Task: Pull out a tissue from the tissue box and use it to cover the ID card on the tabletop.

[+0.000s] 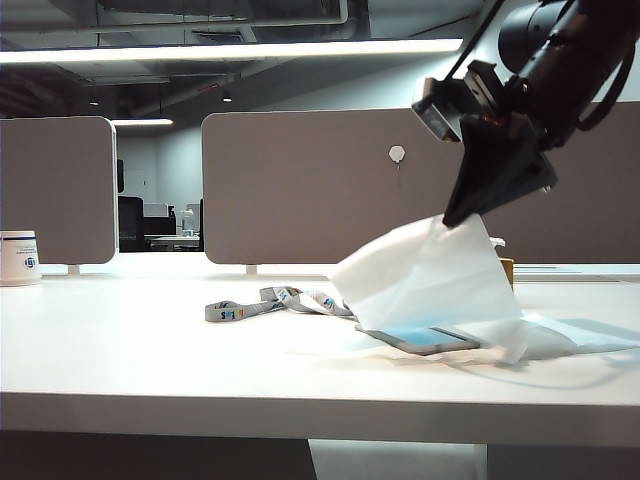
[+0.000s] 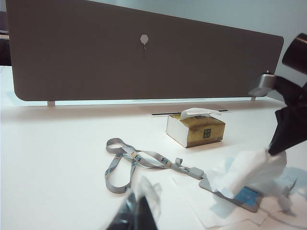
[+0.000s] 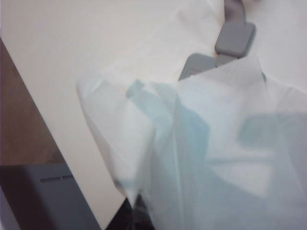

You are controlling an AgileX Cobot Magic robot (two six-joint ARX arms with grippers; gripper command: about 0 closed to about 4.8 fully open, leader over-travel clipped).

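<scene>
Our right tool (image 1: 480, 205) pinches the tissue (image 1: 430, 275) above the ID card (image 1: 425, 340); released now, it may drape short. Left tool (image 2: 136, 215): shut.

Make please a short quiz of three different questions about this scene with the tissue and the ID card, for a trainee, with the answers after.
1. True or false: the right gripper is shut on the tissue.
2. Which part of the ID card still shows in the exterior view? A) none of it B) its near edge, under the tissue's lower edge C) all of it
3. In the left wrist view, what stands behind the lanyard, near the divider panel?

Key: 1 true; 2 B; 3 the tissue box, with white tissue at its top slit.
</scene>
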